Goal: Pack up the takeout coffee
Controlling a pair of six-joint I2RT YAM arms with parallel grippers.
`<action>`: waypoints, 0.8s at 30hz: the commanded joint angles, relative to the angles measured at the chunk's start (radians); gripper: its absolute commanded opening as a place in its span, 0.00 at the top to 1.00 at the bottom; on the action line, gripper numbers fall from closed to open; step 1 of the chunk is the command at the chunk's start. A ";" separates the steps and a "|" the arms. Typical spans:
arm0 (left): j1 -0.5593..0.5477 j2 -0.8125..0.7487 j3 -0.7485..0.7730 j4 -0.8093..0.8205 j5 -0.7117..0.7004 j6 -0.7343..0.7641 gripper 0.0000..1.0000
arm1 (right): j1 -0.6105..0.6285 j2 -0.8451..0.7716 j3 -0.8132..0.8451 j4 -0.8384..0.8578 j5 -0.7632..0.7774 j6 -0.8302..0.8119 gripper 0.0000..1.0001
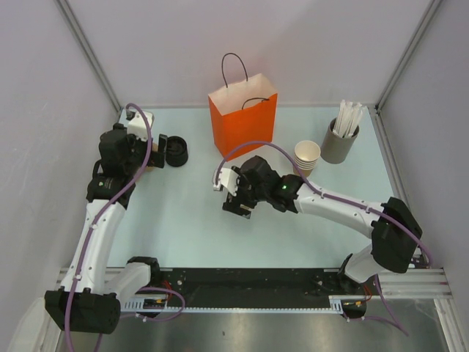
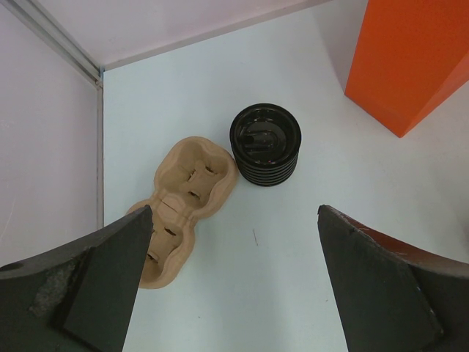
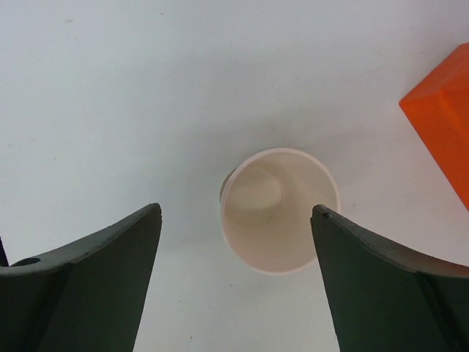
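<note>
Standing upright, paper cup, white sticks in grey cylinder

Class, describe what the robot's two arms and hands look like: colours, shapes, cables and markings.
The left arm and right arm have white links and black joint housings, with a purple cable looping along each. A small green light glows near the right wrist. The left hand and right hand have dark, broad, wedge-shaped fingers.

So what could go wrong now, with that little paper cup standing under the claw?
The small tan paper cup stands free and empty between the right gripper's open fingers; a sideways nudge could tip it. The round black plastic lids sit stacked before the open left gripper; it might lift several.
</note>
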 commanded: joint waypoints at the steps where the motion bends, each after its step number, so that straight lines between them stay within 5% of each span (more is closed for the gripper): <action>1: 0.009 -0.008 0.012 0.018 0.010 -0.017 0.01 | 0.003 -0.054 0.003 -0.002 -0.026 -0.019 0.10; 14: 0.006 0.087 0.087 -0.028 -0.027 0.035 0.00 | -0.086 -0.143 0.002 -0.031 -0.067 -0.022 0.02; 24: -0.017 0.292 0.167 0.036 -0.190 0.164 0.01 | -0.117 -0.158 0.003 -0.039 -0.078 -0.025 0.02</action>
